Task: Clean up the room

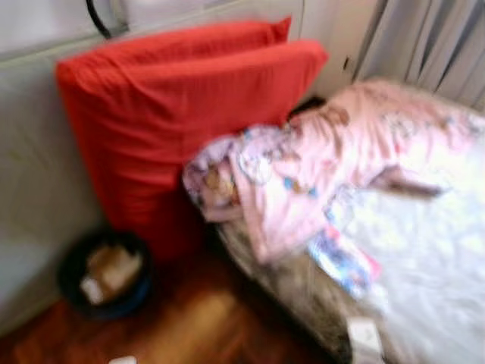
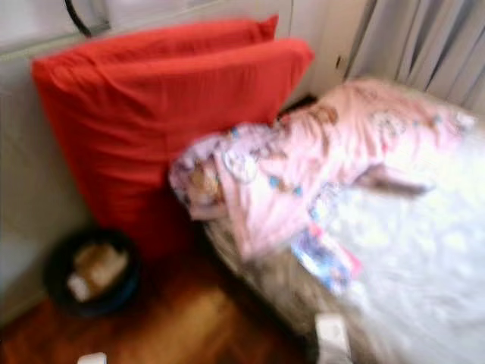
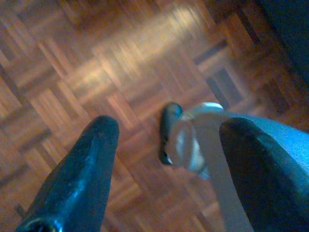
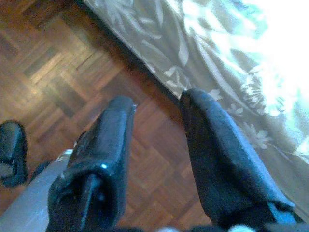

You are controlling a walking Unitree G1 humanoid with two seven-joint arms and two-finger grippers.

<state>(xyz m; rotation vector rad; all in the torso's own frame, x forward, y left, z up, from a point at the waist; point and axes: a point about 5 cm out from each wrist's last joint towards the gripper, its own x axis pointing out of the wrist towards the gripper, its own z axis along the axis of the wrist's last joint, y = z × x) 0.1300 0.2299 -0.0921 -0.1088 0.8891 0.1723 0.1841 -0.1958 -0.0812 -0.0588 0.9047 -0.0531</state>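
Observation:
Both eye views are blurred. A crumpled pink patterned blanket (image 1: 318, 159) lies across the head of a bed with a grey floral sheet (image 1: 432, 258). A colourful flat packet (image 1: 345, 262) rests at the bed's near edge. Two big red cushions (image 1: 182, 106) lean against the wall beside the bed. My left gripper (image 3: 169, 125) hangs open over the parquet floor, nothing between its fingers. My right gripper (image 4: 158, 99) is open too, above the floor beside the bed's grey floral skirt (image 4: 193, 53).
A dark round bin (image 1: 106, 274) holding light scraps stands on the wooden floor below the cushions. A small white part of my left gripper shows near the bottom edge. Grey curtains (image 1: 432, 45) hang at the back right. My own foot (image 3: 169, 130) shows under the left gripper.

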